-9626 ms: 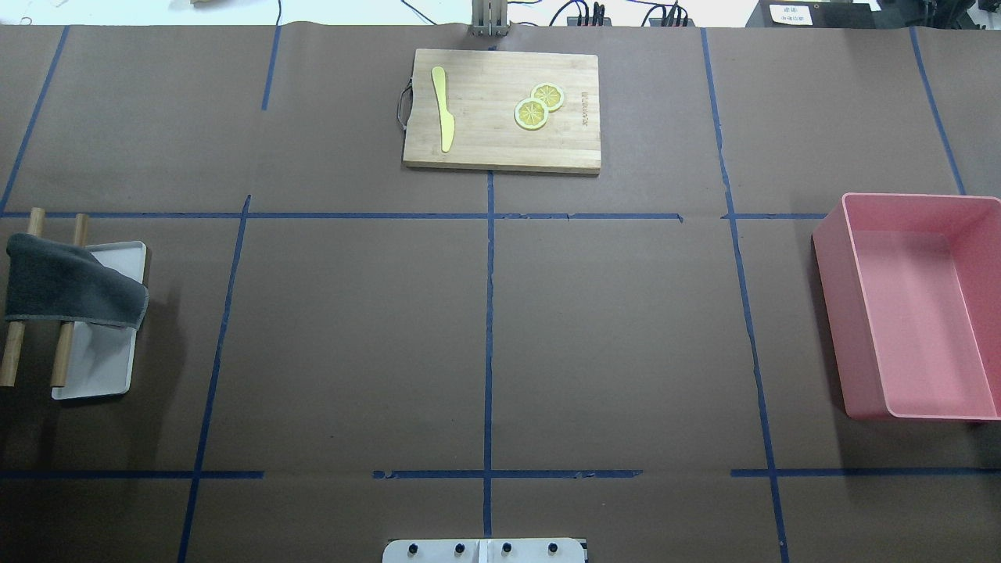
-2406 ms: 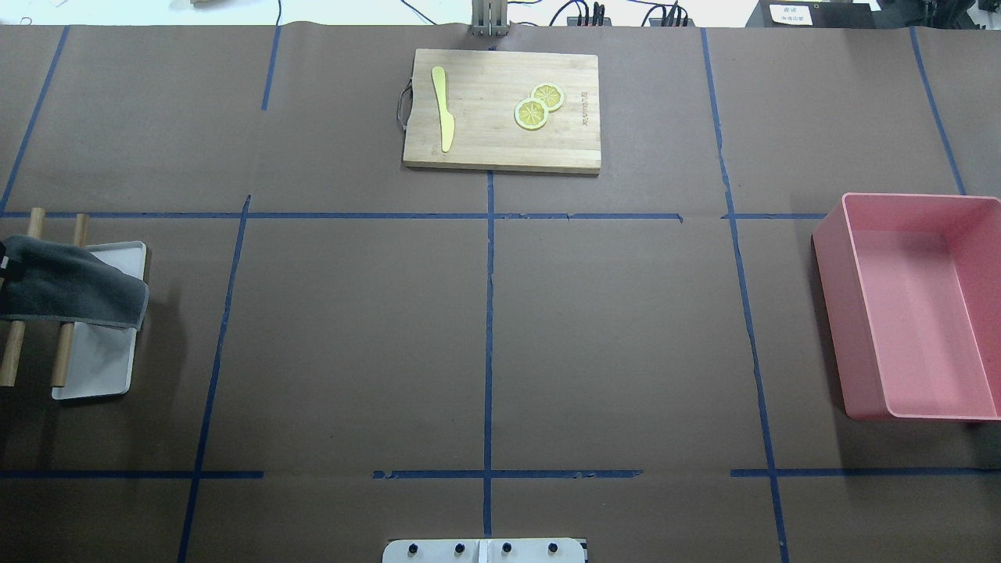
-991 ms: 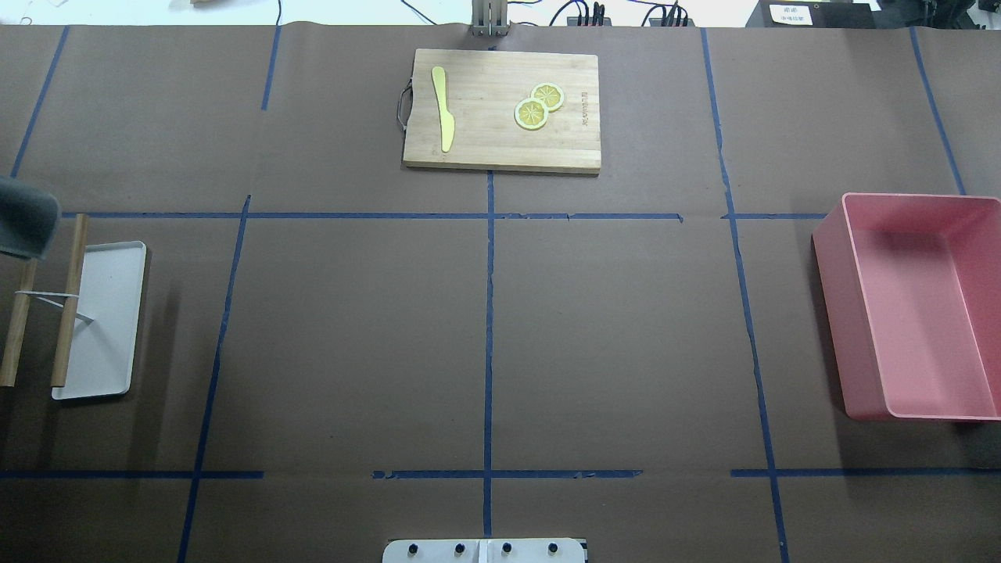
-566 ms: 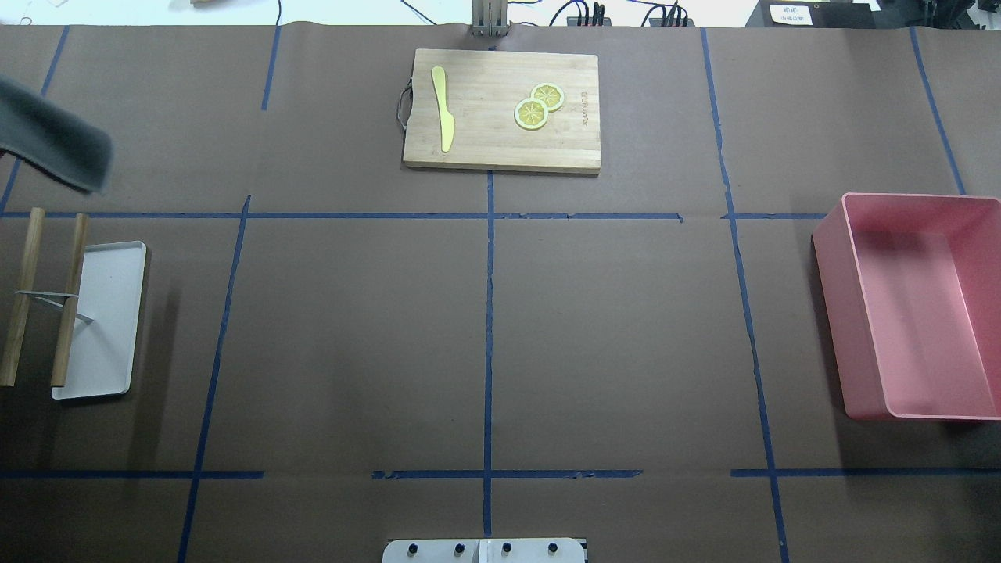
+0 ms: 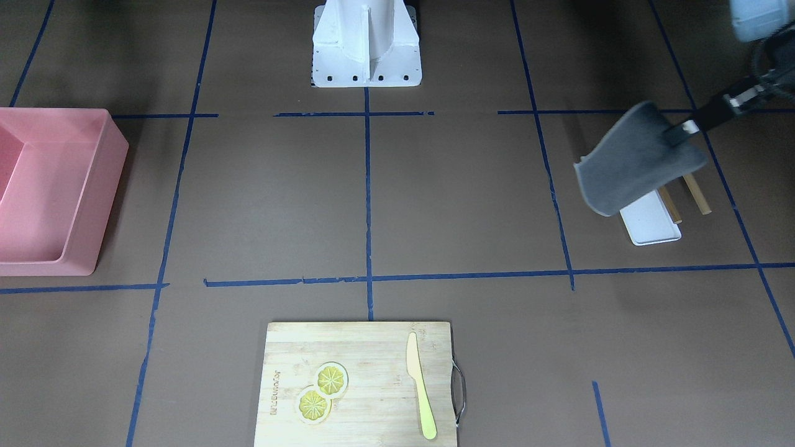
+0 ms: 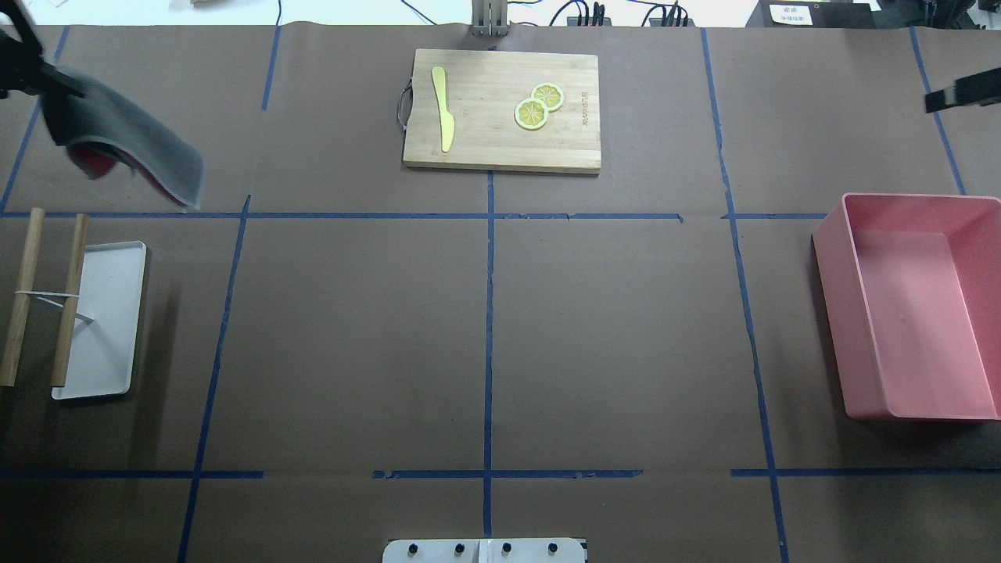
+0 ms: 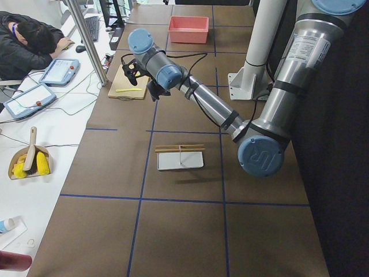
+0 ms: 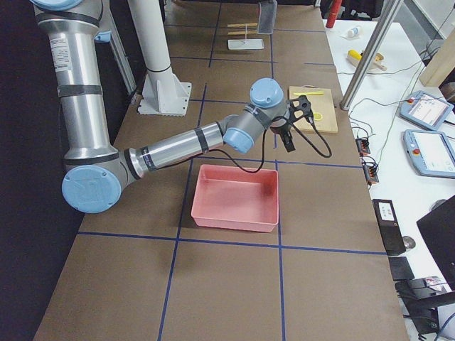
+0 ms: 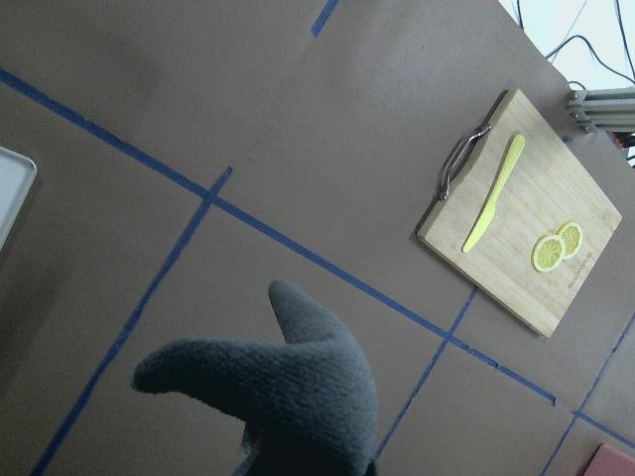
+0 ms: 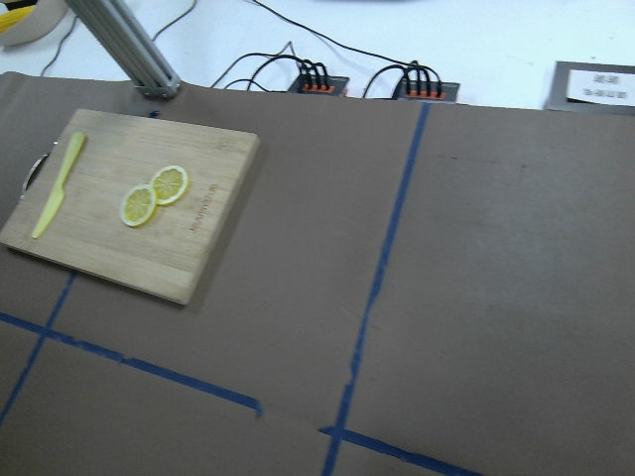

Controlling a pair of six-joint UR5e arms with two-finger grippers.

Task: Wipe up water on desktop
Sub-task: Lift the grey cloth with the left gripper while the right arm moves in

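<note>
The desktop (image 6: 352, 336) is a dark-brown surface with a blue tape grid; I see no water on it. My left gripper (image 6: 48, 78) is shut on a dark grey cloth (image 6: 133, 148) and holds it in the air above the far left of the desktop. In the front view the gripper (image 5: 682, 129) pinches the cloth (image 5: 633, 164) by the middle of one edge. The cloth (image 9: 288, 397) hangs at the bottom of the left wrist view. Only a dark part of my right gripper (image 6: 962, 90) shows at the overhead view's right edge; I cannot tell whether it is open or shut.
A bamboo cutting board (image 6: 502, 109) with a yellow knife (image 6: 443, 108) and lemon slices (image 6: 538, 106) lies at the far middle. A pink bin (image 6: 915, 305) stands at the right. A white tray (image 6: 105, 320) with a wooden-rod rack (image 6: 47, 297) is at the left.
The cloth came off the wooden rack, held by my left gripper, and moved up, away and to the right. Part of my right gripper came into the overhead view.
</note>
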